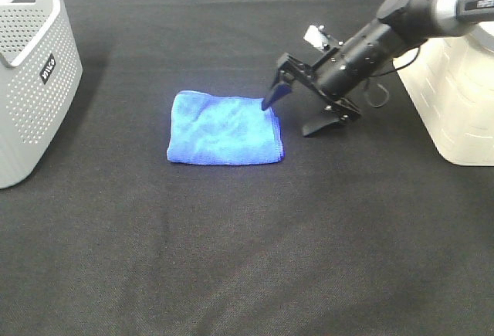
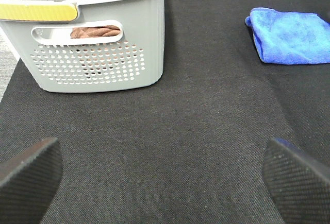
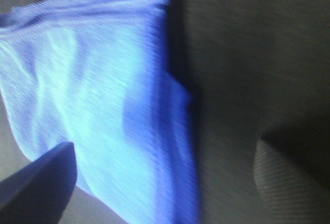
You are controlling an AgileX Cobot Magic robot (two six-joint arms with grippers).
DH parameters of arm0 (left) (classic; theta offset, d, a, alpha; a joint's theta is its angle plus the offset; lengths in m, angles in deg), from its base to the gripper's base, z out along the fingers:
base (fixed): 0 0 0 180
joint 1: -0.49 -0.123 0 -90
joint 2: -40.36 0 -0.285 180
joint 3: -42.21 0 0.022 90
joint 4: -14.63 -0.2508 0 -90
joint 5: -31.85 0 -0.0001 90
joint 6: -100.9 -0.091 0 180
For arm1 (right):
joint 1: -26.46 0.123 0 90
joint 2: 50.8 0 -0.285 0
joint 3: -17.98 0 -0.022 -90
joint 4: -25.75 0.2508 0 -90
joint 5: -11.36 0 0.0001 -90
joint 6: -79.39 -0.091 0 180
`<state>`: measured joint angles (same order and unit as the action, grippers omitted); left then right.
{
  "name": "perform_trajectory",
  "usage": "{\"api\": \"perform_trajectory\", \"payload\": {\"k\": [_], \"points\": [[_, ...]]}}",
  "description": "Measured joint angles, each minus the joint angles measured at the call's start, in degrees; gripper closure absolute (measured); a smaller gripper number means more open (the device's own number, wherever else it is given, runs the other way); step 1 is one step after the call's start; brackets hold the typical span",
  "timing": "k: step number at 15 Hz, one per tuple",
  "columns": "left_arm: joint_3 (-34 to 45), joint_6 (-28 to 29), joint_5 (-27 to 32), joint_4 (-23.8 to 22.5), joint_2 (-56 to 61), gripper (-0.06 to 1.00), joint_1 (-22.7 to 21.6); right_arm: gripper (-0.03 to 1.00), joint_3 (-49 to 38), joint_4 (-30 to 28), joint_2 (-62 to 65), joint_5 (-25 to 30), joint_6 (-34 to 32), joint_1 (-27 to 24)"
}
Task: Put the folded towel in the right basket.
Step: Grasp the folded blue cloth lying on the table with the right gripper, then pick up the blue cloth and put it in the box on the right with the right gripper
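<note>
The folded blue towel (image 1: 224, 129) lies flat on the black cloth near the middle of the table. My right gripper (image 1: 297, 113) is open and down at the towel's right edge, one finger over the towel and the other on the cloth beside it. The right wrist view shows the towel (image 3: 93, 105) between the spread fingertips (image 3: 36, 183). The right basket (image 1: 455, 96) is cream-white and stands at the right edge. My left gripper (image 2: 165, 183) is open and empty, away from the towel (image 2: 291, 36), and is out of the exterior view.
A grey perforated basket (image 1: 31, 81) stands at the left edge. In the left wrist view the grey basket (image 2: 98, 54) holds brown and grey cloths. Black cloth covers the table (image 1: 247, 259).
</note>
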<state>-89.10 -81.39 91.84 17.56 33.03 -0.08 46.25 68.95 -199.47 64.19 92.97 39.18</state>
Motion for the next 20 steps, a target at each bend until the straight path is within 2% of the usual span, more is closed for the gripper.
{"api": "perform_trajectory", "payload": {"k": [3, 5, 7, 8, 9, 10, 13, 14, 15, 19, 20], "points": [[0.0, 0.0, 0.0, 0.0, 0.0, -0.03, 0.0, 0.09, 1.2, 4.2, -2.9, -6.7, -1.1, 8.2], [0.0, 0.0, 0.0, 0.0, 0.0, -0.03, 0.0, 0.19, 1.3, 5.4, -3.6, -9.1, -1.1, 10.5], [0.0, 0.0, 0.0, 0.0, 0.0, -0.03, 0.0, 0.46, 1.3, 5.3, -4.0, -10.5, -1.2, 10.7], [0.0, 0.0, 0.0, 0.0, 0.0, -0.03, 0.0, 0.66, 1.2, 4.9, -4.2, -10.9, -1.2, 10.7], [0.0, 0.0, 0.0, 0.0, 0.0, -0.03, 0.0, 0.66, 1.2, 4.9, -4.2, -10.9, -1.2, 10.7], [0.0, 0.0, 0.0, 0.0, 0.0, -0.03, 0.0, 0.83, 1.3, 4.5, -4.2, -10.9, -1.3, 10.7], [0.0, 0.0, 0.0, 0.0, 0.0, -0.03, 0.0, 0.83, 3.0, 0.6, -2.7, -8.1, -2.8, 10.9], [0.0, 0.0, 0.0, 0.0, 0.0, -0.03, 0.0, 0.83, 4.0, -1.5, -1.0, -5.2, -2.9, 10.6], [0.0, 0.0, 0.0, 0.0, 0.0, -0.03, 0.0, 0.83, 6.0, -2.8, 3.2, 0.2, -2.9, 9.5], [0.0, 0.0, 0.0, 0.0, 0.0, -0.03, 0.0, 0.83, 13.0, -8.8, 19.4, 10.4, -3.3, -0.2], [0.0, 0.0, 0.0, 0.0, 0.0, -0.03, 0.0, 0.83, 14.8, -10.7, 24.5, 12.9, -3.7, -5.6]]}}
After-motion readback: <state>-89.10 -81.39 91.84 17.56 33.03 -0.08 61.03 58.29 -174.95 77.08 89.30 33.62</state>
